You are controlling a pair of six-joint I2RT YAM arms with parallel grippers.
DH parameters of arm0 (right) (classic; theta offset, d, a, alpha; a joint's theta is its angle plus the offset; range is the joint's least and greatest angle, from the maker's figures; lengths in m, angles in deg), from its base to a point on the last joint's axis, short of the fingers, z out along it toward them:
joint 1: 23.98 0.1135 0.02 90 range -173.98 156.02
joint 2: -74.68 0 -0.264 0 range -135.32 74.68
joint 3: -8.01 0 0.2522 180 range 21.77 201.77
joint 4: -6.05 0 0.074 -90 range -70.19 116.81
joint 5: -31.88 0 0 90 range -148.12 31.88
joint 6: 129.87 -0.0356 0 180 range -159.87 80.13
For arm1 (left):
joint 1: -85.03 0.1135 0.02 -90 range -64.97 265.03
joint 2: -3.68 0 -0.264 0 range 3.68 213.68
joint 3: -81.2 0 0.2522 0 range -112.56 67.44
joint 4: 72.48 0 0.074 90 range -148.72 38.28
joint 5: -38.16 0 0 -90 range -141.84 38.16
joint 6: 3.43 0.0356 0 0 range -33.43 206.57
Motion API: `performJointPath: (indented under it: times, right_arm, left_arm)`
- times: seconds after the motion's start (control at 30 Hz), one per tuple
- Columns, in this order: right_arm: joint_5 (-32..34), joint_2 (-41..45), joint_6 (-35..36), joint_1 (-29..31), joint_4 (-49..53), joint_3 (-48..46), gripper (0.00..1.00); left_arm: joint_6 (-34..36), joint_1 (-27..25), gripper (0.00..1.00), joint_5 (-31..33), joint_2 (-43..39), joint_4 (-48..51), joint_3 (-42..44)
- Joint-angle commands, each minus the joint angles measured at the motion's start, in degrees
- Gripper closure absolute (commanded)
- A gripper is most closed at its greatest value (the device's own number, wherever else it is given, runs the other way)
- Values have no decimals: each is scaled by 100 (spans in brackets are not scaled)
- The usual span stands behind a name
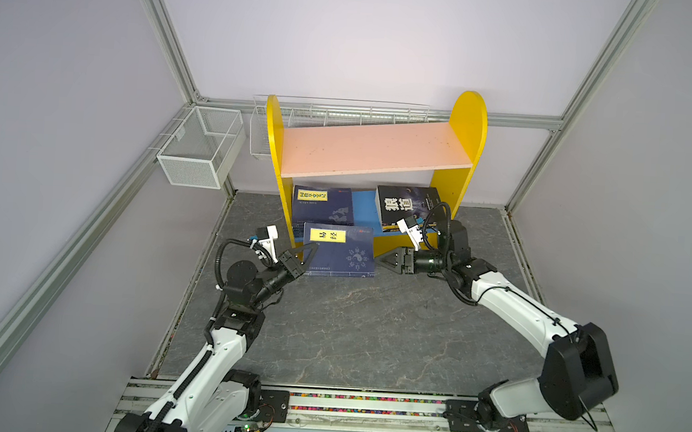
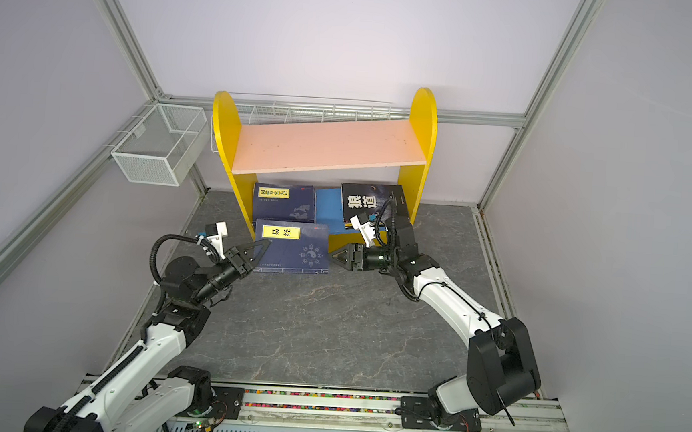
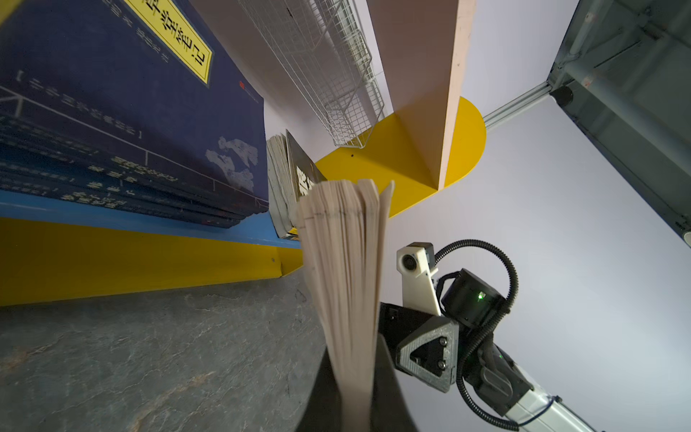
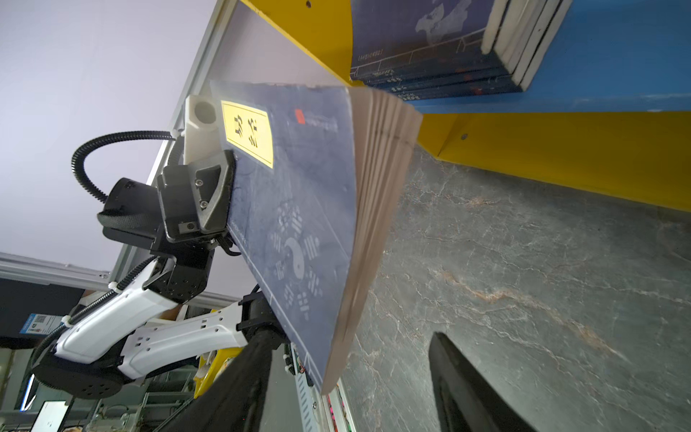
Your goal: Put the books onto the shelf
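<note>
1. My left arm (image 1: 218, 354) rises from the rail (image 1: 364, 410) at the near edge. It bends at the elbow and reaches forward and inward, the wrist angled toward the shelf (image 1: 469, 121).
2. My left pincer (image 1: 306, 254) is clamped tight on the left edge of a navy book (image 1: 339, 252), one finger over the cover and one under it. The right wrist view shows the upper finger (image 4: 220, 187) pressed flat on the cover beside the yellow label.
3. The book is held with its cover up, over the tabletop (image 1: 349, 330) and just in front of the shelf's blue board (image 1: 363, 210). Its page edge (image 3: 344, 262) faces my right arm and looks blurred. I cannot tell whether any corner touches the tabletop.
4. My right arm (image 1: 513, 304) starts at the right end of the rail and leans outward to a high elbow. The forearm then runs back toward the middle, and the wrist is turned so the pincer points left and lies about level.
5. My right pincer (image 1: 389, 261) stands with its jaws spread wide and grips nothing. Its tips are just beside the book's right edge. In both top views a narrow gap shows between them and the book.
6. On the blue board a navy stack (image 1: 322, 205) lies flat at the left end.
7. A black book (image 1: 405, 206) sits at the right end of the same board, near my right wrist. A bare blue strip runs between it and the stack.
8. The pink board (image 1: 374, 148) above carries no books.
</note>
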Motion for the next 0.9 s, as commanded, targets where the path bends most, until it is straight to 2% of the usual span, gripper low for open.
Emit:
performJointPath:
  times: [0.0,0.17,0.33,0.47,0.6,0.63,0.7,0.73,0.77,0.87]
  right_arm:
    - [44,-46,-544,175,-982,-96,31]
    - [40,-267,-764,398,-1387,6,38]
    - [14,-340,-1353,410,-2357,-163,64]
    - [136,-298,-1567,461,-2739,-247,84]
    - [287,-282,-1646,501,-2873,-155,89]
    - [359,-279,-1684,501,-2937,-144,89]
    - [546,-270,-1683,488,-2948,-113,89]
    - [660,-284,-1685,468,-2956,-88,89]
    - [758,-308,-1678,433,-2954,-46,89]
    - [965,-441,-1666,320,-3021,86,89]
  left_arm:
    - [-386,2,100,199,-57,-1032,-100]
    - [-395,-3,100,235,-55,-1114,-109]
    - [-391,-3,100,276,-78,-1094,-68]
    - [-316,-7,100,349,-90,-925,-22]
    - [-169,-12,99,545,-122,-267,-95]
    - [-128,-9,87,635,-139,-80,-122]
    - [-126,-12,51,792,-180,164,-143]
    - [-126,-12,40,868,-203,253,-151]
    - [-126,-8,33,941,-232,361,-172]
    - [108,-8,29,1280,-405,827,-189]
